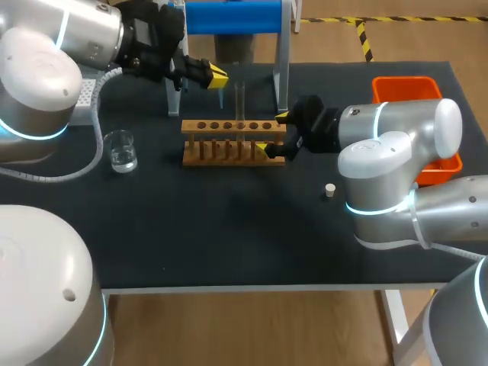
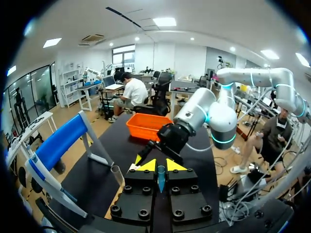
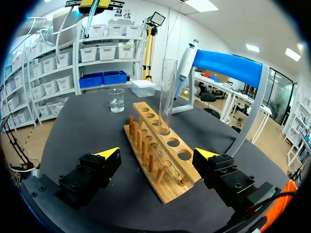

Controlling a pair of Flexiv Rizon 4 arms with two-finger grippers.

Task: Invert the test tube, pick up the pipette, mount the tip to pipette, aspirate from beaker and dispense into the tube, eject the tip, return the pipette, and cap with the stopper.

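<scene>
A clear test tube (image 1: 239, 101) stands upright in a middle hole of the wooden rack (image 1: 229, 126); it shows too as the tube (image 3: 167, 92) in the rack (image 3: 167, 167). My right gripper (image 1: 274, 133) is open at the rack's right end, one finger on each side of it, touching nothing (image 3: 158, 154). My left gripper (image 1: 215, 75) hangs shut above and left of the tube (image 2: 161, 166); a thin teal sliver shows between its tips. The pipette (image 3: 184, 68) hangs on the blue stand (image 1: 232, 17). The beaker (image 1: 121, 150) holds clear liquid. The stopper (image 1: 330, 190) lies on the mat.
An orange bin (image 1: 408, 88) sits at the back right of the table. A white box (image 3: 143, 87) stands behind the beaker (image 3: 116, 100). The stand's legs (image 1: 282, 69) rise just behind the rack. My right arm (image 2: 209, 111) stretches over the rack's right side.
</scene>
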